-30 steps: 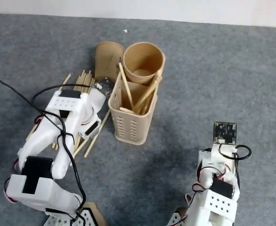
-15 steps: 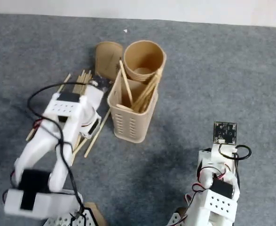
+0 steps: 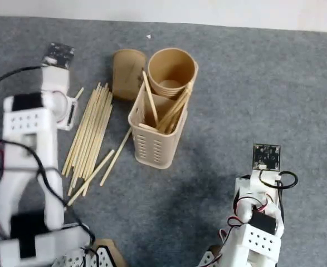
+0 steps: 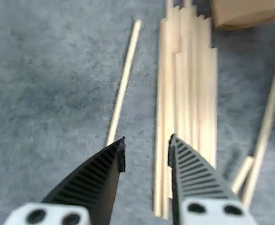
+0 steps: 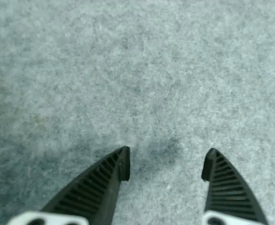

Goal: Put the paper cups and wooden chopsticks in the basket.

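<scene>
Lying side by side, pale wooden chopsticks (image 3: 88, 130) form a loose bundle.

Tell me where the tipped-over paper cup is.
In the high view the tipped cup lies on the carpet, left of the basket, just beyond the loose chopsticks.

No readable text, label, brand, number or sign is visible on any surface.
</scene>
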Tool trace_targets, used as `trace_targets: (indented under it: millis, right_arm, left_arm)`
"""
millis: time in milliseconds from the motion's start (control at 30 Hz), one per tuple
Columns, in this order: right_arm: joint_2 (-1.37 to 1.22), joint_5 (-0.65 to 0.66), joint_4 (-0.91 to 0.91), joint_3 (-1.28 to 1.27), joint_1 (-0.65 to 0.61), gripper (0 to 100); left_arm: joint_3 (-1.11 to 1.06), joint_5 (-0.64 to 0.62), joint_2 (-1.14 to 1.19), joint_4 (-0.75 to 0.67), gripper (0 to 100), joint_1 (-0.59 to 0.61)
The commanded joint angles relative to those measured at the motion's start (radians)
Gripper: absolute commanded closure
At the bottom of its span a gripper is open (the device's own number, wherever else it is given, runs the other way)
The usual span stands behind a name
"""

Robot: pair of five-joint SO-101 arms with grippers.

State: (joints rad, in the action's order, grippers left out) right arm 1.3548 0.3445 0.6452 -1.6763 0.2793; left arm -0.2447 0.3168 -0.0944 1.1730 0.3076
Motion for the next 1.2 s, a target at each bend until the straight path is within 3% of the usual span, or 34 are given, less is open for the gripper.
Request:
trace_targets:
  millis: [0,233,567,1167]
  right_arm:
    - [0.013,0.008,-0.018,-0.031,-0.012,73.8]
    - [0.013,0.008,-0.018,-0.031,-0.012,73.8]
    - [0.013,0.009,-0.018,-0.031,-0.012,73.8]
    - [0.013,0.009,-0.018,-0.031,-0.038,73.8]
  left_arm:
    - [0.165,0.095,0.186,0.034,81,0.019]
    - [0.389,0.123,0.444,0.077,81,-0.019]
    - [0.410,0.123,0.636,0.068,81,-0.044]
    - [0.410,0.164,0.687,-0.009,87,0.004]
